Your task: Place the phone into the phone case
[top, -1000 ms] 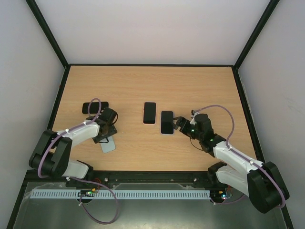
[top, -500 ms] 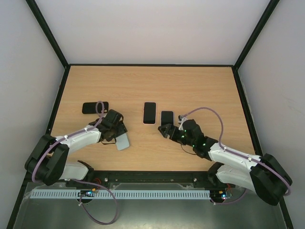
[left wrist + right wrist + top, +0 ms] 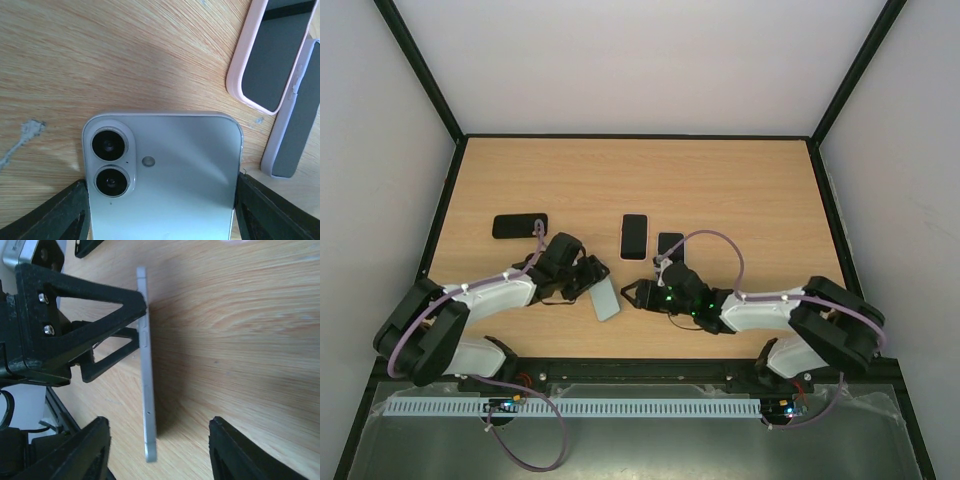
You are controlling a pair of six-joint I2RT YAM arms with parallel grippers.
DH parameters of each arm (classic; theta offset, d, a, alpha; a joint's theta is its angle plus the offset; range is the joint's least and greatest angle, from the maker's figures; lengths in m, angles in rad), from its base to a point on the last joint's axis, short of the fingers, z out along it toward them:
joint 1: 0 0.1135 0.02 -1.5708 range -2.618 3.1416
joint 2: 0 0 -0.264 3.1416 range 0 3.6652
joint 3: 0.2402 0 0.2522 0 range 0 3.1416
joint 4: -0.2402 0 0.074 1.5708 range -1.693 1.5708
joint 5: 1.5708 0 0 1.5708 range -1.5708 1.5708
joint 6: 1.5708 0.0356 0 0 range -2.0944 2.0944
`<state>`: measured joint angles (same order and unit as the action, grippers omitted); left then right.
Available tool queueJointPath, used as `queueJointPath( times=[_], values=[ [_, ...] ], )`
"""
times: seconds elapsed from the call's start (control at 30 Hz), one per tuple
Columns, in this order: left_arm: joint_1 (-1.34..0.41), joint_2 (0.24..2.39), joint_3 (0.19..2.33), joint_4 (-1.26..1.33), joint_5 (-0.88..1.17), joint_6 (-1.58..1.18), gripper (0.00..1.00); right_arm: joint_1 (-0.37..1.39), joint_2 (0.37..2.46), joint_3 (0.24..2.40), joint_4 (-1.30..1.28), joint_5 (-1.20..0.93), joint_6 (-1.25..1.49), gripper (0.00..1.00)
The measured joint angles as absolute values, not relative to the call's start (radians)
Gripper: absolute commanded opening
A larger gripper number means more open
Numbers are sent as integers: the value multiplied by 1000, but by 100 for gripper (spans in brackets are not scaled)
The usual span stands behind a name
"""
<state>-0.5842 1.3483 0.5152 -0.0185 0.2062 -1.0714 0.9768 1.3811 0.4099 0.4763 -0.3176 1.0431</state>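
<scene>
A pale blue phone (image 3: 165, 175) is held across its width by my left gripper (image 3: 162, 212), which is shut on it, back and twin lenses facing the left wrist camera. From above, the phone (image 3: 605, 298) hangs tilted just over the wood, between my left gripper (image 3: 588, 280) and my right gripper (image 3: 638, 293). In the right wrist view the phone (image 3: 146, 380) is edge-on, its free end between my right gripper's (image 3: 160, 455) open fingers, touching neither. The pink-rimmed phone case (image 3: 272, 55) lies flat just beyond the phone.
A lilac-edged dark slab (image 3: 297, 130) lies beside the pink case. From above, two dark slabs (image 3: 634, 236) (image 3: 670, 243) sit side by side behind the grippers. A black phone (image 3: 519, 226) lies at the left. Black frame rails edge the wooden table (image 3: 740, 190).
My left gripper has carried the phone to the right, toward the middle. My right arm has swung left from beside the cases to the phone's free end, its jaws narrowing.
</scene>
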Motion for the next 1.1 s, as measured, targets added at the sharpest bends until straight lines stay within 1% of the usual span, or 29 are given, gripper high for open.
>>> queueJointPath(
  times=[0.13,0.27,0.43,0.67,0.77,0.87,0.97,1.1],
  values=[
    [-584,1349,501,20,239,-1087,65,1003,1467,451,527,-326,1046,46],
    [-586,1349,490,46,263,-1099,65,1012,1532,481,561,-339,1047,38],
    [-586,1349,489,48,275,-1115,65,1014,1564,483,588,-350,1042,30],
    [-589,1348,487,52,285,-1139,66,1014,1596,484,616,-372,1024,14],
    [-591,1348,487,52,287,-1149,70,1014,1620,484,628,-388,1015,7],
    [-591,1347,490,44,282,-1151,79,1014,1629,484,639,-393,1002,3],
    [-591,1346,508,4,266,-1159,84,1015,1630,484,642,-400,992,2],
    [-595,1337,582,-107,180,-1158,87,1015,1632,484,643,-402,983,2]
  ],
)
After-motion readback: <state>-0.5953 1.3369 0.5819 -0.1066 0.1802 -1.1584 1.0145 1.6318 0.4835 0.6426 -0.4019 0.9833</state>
